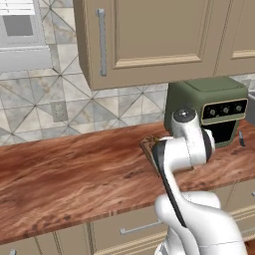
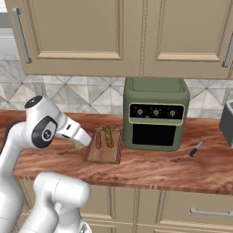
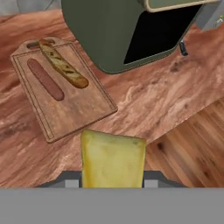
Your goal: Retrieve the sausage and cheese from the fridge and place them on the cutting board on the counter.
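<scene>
My gripper [image 3: 113,183] is shut on the cheese [image 3: 113,158], a yellow wedge that stands up between the fingertips. The cutting board [image 3: 65,98] lies on the counter [image 3: 166,100] ahead and to the left in the hand view. The dark red sausage [image 3: 45,79] rests on it beside a browned bread stick [image 3: 63,64]. From the right base view, the gripper [image 2: 81,142] hovers with the cheese [image 2: 78,146] just off the left edge of the board [image 2: 103,150]. A corner of the board [image 1: 148,145] peeks out behind my arm. The fridge is out of view.
A green countertop oven [image 2: 156,113] stands right of the board, and a small black knife [image 2: 196,149] lies further right. Beige wall cabinets [image 2: 91,32] hang above. The counter's front edge and the wood floor [image 3: 192,144] show below the hand.
</scene>
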